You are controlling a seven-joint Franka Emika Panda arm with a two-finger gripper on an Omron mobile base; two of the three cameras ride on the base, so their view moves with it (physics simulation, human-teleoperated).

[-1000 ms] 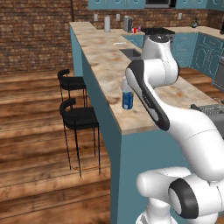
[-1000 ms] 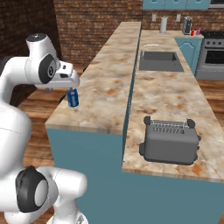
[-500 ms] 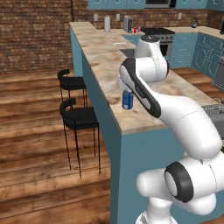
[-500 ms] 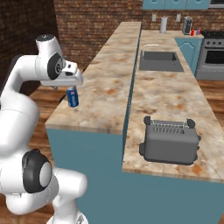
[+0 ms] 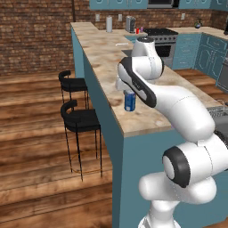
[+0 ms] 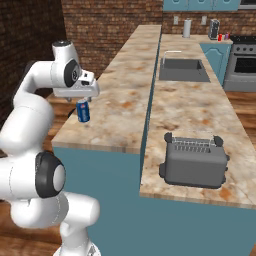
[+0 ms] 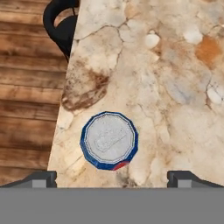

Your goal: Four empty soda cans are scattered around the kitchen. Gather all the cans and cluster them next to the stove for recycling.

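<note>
Even, bright rendered light; soft faint shadows under stools (image 5: 80,118); no glare; mild low-resolution blur throughout.

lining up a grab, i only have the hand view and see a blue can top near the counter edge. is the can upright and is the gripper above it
Observer: Yes, the blue can stands upright on the counter, with the open gripper just above it.
Operator: anything close beside it
Observer: No; the nearest item is a toaster on the lower counter across the divider.
Operator: where's the stove
Observer: At the far end of the kitchen, the stove sits beyond the sink.
</note>
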